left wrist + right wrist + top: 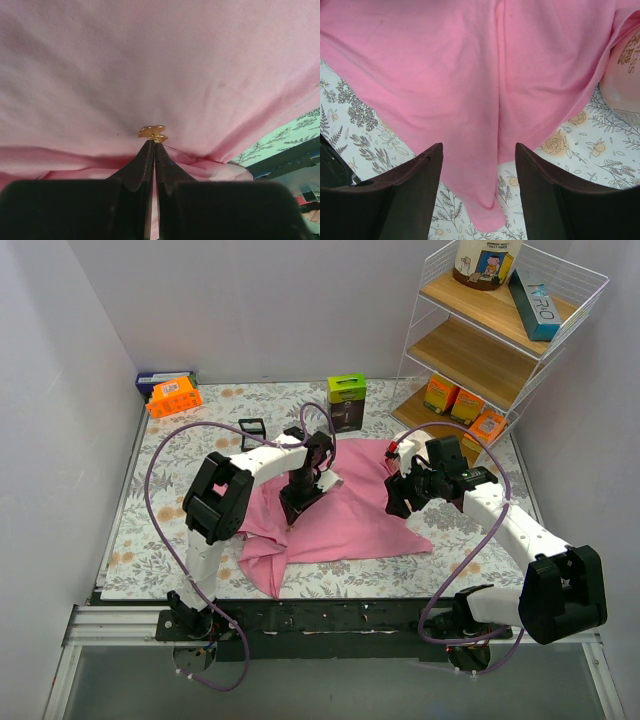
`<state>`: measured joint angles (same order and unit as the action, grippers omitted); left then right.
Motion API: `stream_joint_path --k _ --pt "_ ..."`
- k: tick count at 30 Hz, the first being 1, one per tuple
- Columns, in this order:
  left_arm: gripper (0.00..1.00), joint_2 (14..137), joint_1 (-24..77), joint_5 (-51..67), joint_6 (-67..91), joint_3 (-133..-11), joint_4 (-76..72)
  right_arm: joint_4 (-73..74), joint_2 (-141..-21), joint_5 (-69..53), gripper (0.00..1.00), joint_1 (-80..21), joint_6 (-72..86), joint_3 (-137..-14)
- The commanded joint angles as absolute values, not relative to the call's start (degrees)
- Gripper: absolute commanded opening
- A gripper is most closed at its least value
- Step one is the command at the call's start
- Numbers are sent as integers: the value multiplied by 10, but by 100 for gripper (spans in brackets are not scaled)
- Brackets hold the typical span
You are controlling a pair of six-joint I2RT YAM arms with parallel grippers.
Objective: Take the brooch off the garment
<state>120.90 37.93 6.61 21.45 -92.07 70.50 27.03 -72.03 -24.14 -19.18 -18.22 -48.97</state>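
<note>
Brooch point(152, 132) on the left-middle of the pink garment point(350, 510): meeting its near edge with the left gripper point(154, 143) pressed together, hovering the right gripper point(478, 147) spread above the right hem, likely risking slipping off or dragging unrestrained cloth upward.

Plain white walls point(60, 360) close in the space on the left, back and right. A floral cover point(135, 540) spreads across the flat surface. A white wire shelf point(500, 310) with wooden boards point(470, 355) stands in the far right corner. A metal rail point(110, 625) runs along the near edge. The light is soft and even.
</note>
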Motion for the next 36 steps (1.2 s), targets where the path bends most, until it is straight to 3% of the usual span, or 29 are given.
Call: stream_joint_path --k 1,36 --pt "0 1154 376 59 216 -925 708 270 -717 -246 67 -190 -185 -511" --pt "0 1169 376 74 221 -910 697 274 -728 -250 67 -190 -183 -518"
